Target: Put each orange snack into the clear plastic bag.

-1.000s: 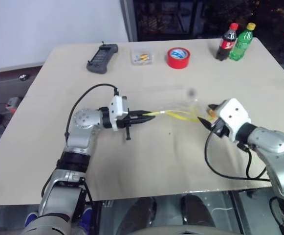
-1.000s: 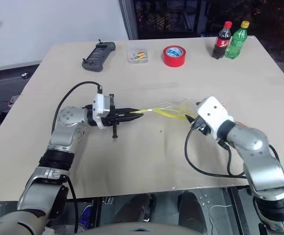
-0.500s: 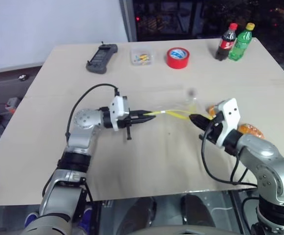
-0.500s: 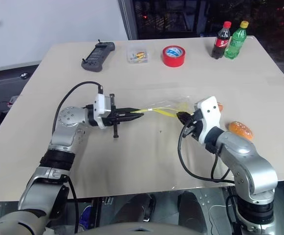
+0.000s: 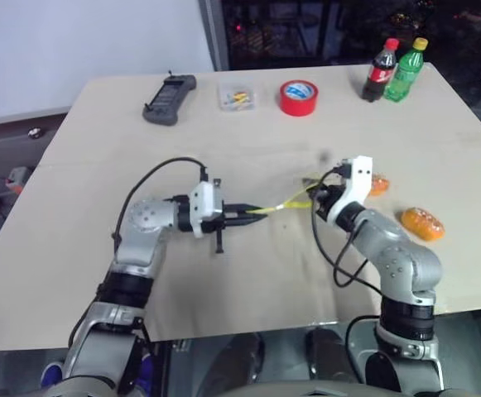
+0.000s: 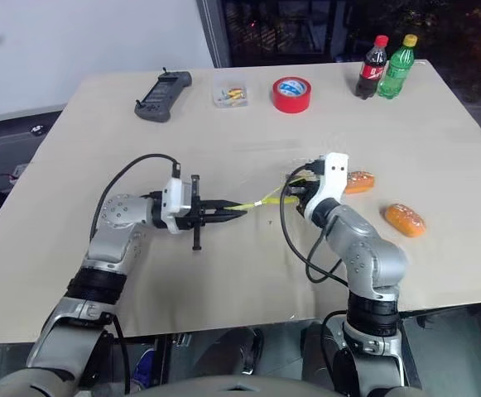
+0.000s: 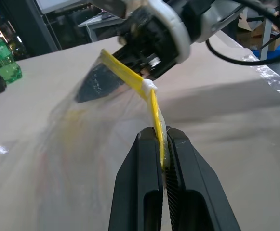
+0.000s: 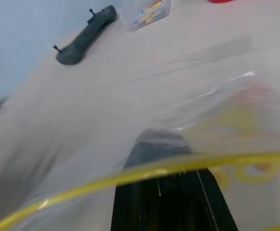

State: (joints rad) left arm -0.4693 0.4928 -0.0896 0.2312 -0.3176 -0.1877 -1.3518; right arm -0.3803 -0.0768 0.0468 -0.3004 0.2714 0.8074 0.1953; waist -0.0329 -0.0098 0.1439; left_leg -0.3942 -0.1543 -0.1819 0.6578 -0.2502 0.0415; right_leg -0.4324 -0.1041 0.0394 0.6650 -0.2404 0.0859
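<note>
Change since a second ago: the right gripper [image 6: 300, 192] has swung in from the table's right side toward the centre, and its fingers have gone from partly apart to closed at the far end of the clear plastic bag [image 5: 294, 197]. With that arm out of the way, both orange snacks now lie uncovered.

Left gripper [image 7: 161, 150]: still pinched tight on the bag's yellow seal strip [image 7: 155, 108].

Bag: strung between the two grippers above the tabletop, long axis running left to right.

Snacks: one [image 6: 358, 179] just right of the right gripper, one [image 6: 406, 218] further right and nearer the front; both loose, long axes roughly across the table.

Surface: pale beige table [image 6: 223, 273]. Back row: dark handheld controller [image 6: 162, 84], small clear box [image 6: 230, 92], red tape roll [image 6: 292, 93], two bottles [image 6: 385, 57].

Room: white wall at the rear left, dark glass behind.
</note>
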